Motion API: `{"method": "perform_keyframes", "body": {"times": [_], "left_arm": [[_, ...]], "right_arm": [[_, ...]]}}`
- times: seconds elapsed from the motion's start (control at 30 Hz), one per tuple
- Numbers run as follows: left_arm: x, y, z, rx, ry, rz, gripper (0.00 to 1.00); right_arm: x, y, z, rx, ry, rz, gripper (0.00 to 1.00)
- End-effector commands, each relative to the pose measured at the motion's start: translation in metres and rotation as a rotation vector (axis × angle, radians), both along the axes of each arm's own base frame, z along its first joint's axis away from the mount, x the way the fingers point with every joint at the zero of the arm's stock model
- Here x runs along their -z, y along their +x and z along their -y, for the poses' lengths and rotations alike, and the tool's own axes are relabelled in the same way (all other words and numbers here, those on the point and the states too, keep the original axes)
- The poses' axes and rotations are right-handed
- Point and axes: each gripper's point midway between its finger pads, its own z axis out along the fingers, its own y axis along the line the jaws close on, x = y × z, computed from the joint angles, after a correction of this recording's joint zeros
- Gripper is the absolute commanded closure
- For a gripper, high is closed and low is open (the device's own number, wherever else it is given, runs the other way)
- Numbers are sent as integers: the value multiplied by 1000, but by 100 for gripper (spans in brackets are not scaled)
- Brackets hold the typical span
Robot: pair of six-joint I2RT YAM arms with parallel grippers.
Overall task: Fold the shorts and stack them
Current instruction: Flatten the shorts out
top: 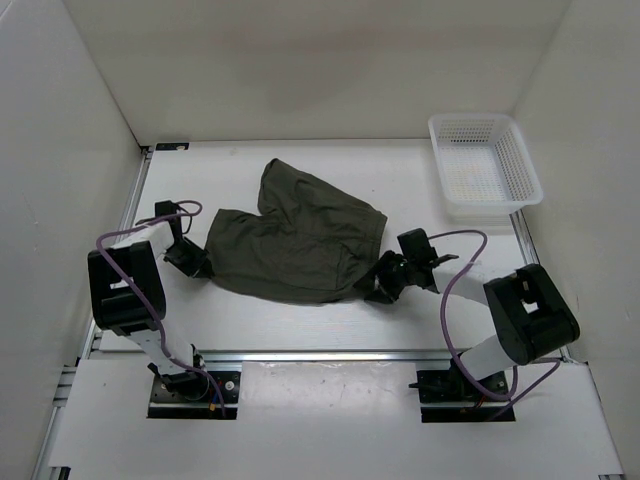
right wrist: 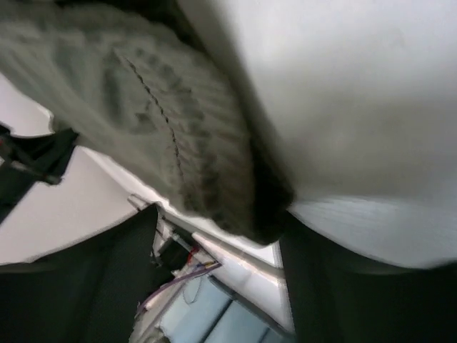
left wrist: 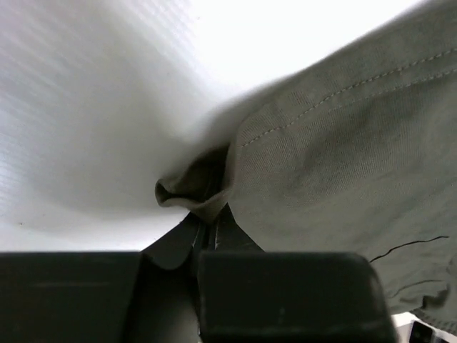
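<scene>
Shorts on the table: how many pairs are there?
1. One dark olive pair of shorts lies spread out, with the left gripper at its left edge and the right gripper at its right edge. Another could hide underneath, though none shows.

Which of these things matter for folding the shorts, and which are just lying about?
In the job:
- the shorts
- left gripper, shut on their left corner
- right gripper, open around their right edge

Just lying about:
- white basket, at the table's far right corner, apart from the shorts
</scene>
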Motion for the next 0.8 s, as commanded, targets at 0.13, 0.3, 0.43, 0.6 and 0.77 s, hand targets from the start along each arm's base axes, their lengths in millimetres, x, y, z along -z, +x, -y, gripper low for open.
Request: {"method": "perform_keyframes", "body": {"times": [0.13,0.3,0.43,0.6,0.77], "left_arm": [[-35,38,-10,0,21,158,90],[-115,62,-5,40,5,337,90],[-211,74,-8,64,57,528,90],[-349,63,-19,41,180,795,90],[-435,26,-18,15,261,999,90]], "right_arm": [[-22,50,16,-41,-196,158,100],[-115,100,20,-120,-295,491,100],[-208,128,37,-154,-415,747,100],[-303,124,41,-313,-457,985,100],[-370,87,36,-427,-380,1179,100]]}}
